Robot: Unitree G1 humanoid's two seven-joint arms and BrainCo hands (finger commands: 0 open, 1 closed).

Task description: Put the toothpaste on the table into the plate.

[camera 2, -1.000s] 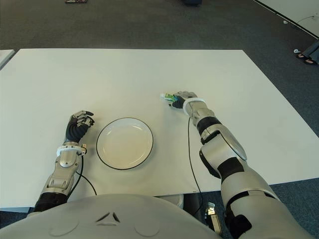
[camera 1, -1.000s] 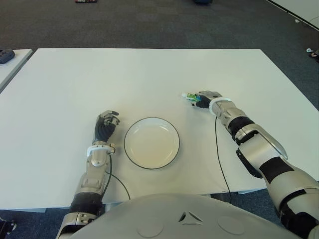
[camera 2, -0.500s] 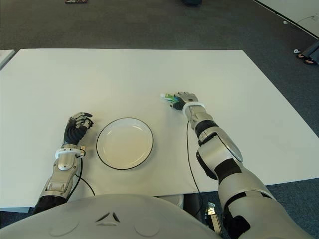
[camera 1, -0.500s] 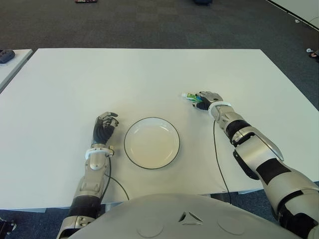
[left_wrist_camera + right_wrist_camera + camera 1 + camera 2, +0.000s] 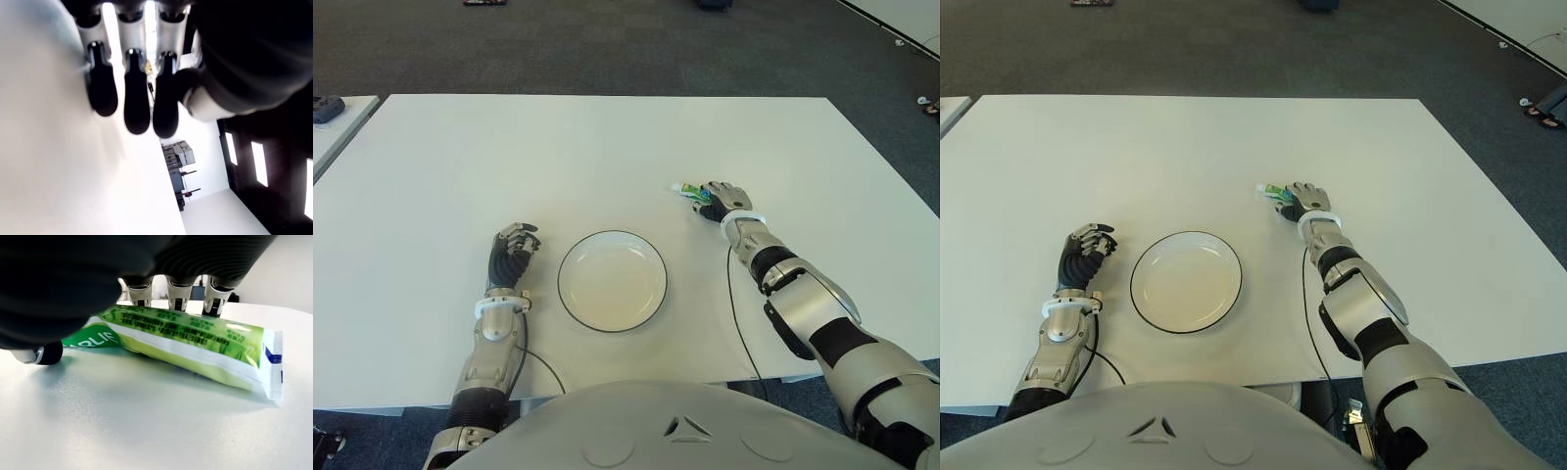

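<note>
Left hand sits on the white table, just left of the plate; dark ribbed fingers curled loosely, holding nothing. Glossy black fingertips, silver metal knuckles, white band at the wrist.

Plate is round, shallow, cream-white with a thin dark rim, empty, near the table's front edge. Matte white tabletop all round it, bare space on every side; table edges well away except the near one.

Right of the plate, set back from it, the toothpaste lies flat on the table, well apart from the plate. It is a soft green tube with a white stripe, flat crimped end with a blue mark, fine print too small to read; partial white lettering reads "ARLIE" at the end under the palm.

Right hand is over the tube, fingertips reaching down along its far side, thumb tip on the table beside the near side. Fingers draped around the tube but not clamped; tube rests on the table. Dark carpet beyond the table.
</note>
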